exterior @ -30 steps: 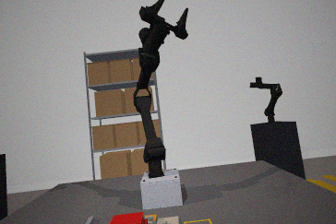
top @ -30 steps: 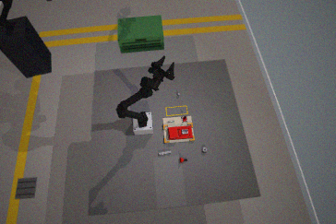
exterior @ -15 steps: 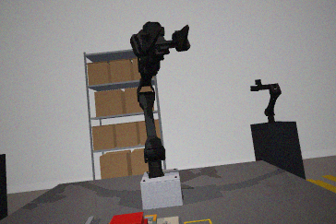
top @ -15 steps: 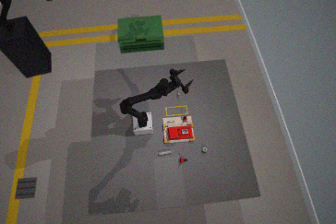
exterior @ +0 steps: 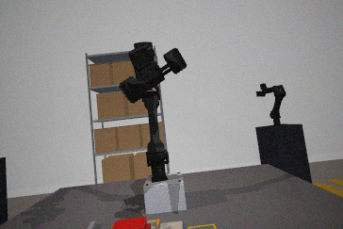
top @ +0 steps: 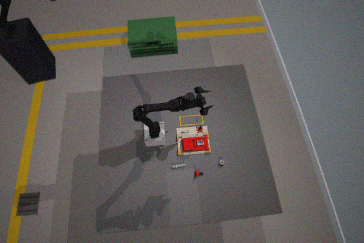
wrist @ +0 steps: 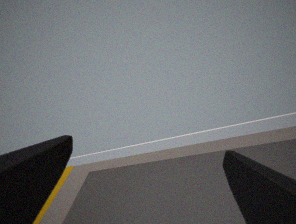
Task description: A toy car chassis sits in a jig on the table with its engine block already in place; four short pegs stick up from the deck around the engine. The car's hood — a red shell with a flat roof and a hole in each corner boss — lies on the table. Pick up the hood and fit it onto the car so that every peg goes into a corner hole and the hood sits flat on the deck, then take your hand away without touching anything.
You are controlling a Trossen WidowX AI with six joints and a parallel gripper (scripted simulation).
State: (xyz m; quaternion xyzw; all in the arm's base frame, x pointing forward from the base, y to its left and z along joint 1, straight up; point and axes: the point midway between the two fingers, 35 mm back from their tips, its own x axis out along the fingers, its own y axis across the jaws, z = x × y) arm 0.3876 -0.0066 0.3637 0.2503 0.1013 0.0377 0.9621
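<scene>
A red car body (top: 189, 144) (exterior: 129, 223) with a grey patch sits in the pale jig (top: 181, 131) on the table (top: 230, 189). The view is too coarse to show the pegs, or to tell the hood from the chassis. A small red and dark piece (top: 199, 173) lies in front of the jig, and another (top: 200, 129) is at its back edge. My gripper (top: 212, 98) (exterior: 154, 74) (wrist: 149, 150) is open with nothing between its fingers. It is raised high, out beyond the yellow outline in the top view. The wrist view shows only wall, floor and table edge.
A yellow outlined rectangle (top: 180, 121) is marked behind the jig. A grey cylinder (top: 178, 166) and a small pale round part (top: 221, 162) lie near the jig. The arm's white base (top: 155, 139) (exterior: 160, 199) stands left of it in the top view.
</scene>
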